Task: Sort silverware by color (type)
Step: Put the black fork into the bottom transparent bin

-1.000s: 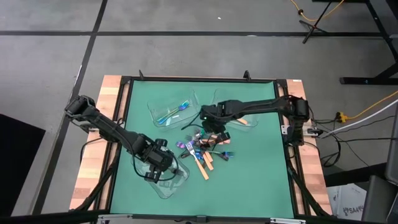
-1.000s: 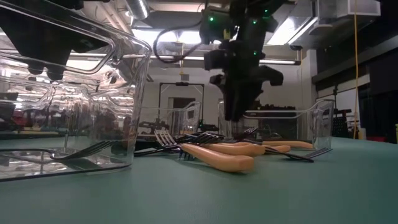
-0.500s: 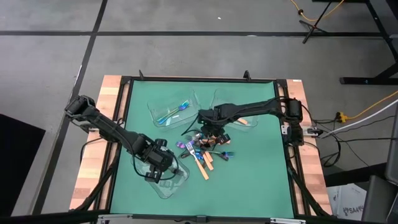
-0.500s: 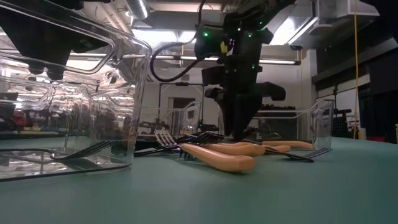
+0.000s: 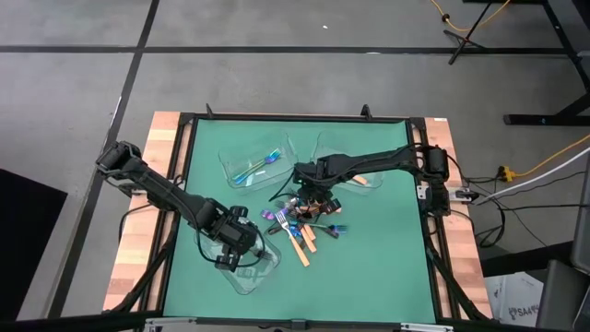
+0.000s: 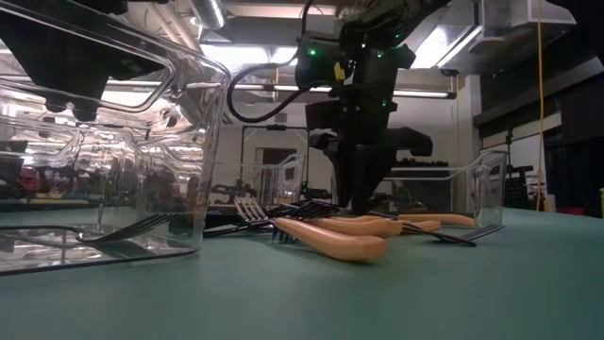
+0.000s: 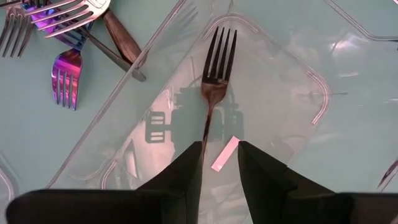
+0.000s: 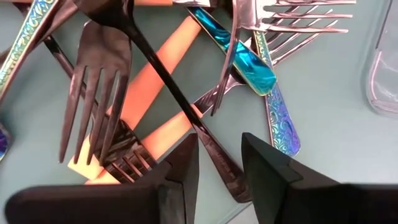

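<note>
The silverware pile point(image 5: 304, 221) lies mid-table: iridescent forks point(image 8: 264, 81), orange-handled ones point(image 6: 330, 238) and dark ones point(image 8: 93, 93), crossing each other. My right gripper point(image 8: 220, 165) is low over the pile's far side point(image 5: 313, 191), pointing down and open. Its fingers stand either side of the free end of a dark fork's handle point(image 8: 214, 155). My left gripper point(image 7: 219, 158) hangs open above the near clear tray point(image 5: 263, 277). One dark fork point(image 7: 214, 68) lies flat on that tray's floor, and its handle runs under the gap between the fingers. My right gripper's fingers point(image 8: 180, 168) come from above and straddle the dark fork's handle point(image 8: 214, 155) near its free end. A gap shows on each side of the handle. Whether the tips touch it or the forks beneath, I cannot tell. The fork lies on the pile.
Two more clear trays stand at the far side. The far-left one point(image 5: 230, 171) holds iridescent forks point(image 5: 263, 161). The far-right one point(image 5: 336, 143), close behind my right gripper, holds an orange handle point(image 5: 362, 180). The mat's right and near-right parts show green point(image 5: 387, 249).
My right gripper has sunk onto the far side of the pile and rolled a little about its pointing line, then has kept still. Its finger gap looks unchanged. The forks and my left gripper have not moved.
</note>
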Motion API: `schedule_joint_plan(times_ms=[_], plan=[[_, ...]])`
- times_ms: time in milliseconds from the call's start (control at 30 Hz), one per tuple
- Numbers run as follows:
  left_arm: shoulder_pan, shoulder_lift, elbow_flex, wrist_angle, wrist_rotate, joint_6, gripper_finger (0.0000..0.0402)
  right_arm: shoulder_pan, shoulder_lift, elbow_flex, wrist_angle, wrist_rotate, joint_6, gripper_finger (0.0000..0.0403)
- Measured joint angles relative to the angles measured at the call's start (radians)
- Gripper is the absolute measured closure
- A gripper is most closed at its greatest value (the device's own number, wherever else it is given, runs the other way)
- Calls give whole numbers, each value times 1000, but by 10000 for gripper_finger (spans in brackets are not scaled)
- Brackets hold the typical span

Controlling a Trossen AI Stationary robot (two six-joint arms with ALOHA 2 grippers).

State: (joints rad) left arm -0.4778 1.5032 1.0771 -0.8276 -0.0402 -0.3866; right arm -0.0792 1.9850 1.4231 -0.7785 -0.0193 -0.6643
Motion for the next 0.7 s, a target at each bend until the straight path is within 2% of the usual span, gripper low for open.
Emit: schedule_joint_plan(times_ms=[333,533,700], plan=[[-1,0,0,1,3,0,305,0,0,0,0,0,0,292],[-22,0,0,0,91,3,305,0,0,0,-1,0,0,292],[-56,0,0,0,103,3,305,0,0,0,0,0,0,292]])
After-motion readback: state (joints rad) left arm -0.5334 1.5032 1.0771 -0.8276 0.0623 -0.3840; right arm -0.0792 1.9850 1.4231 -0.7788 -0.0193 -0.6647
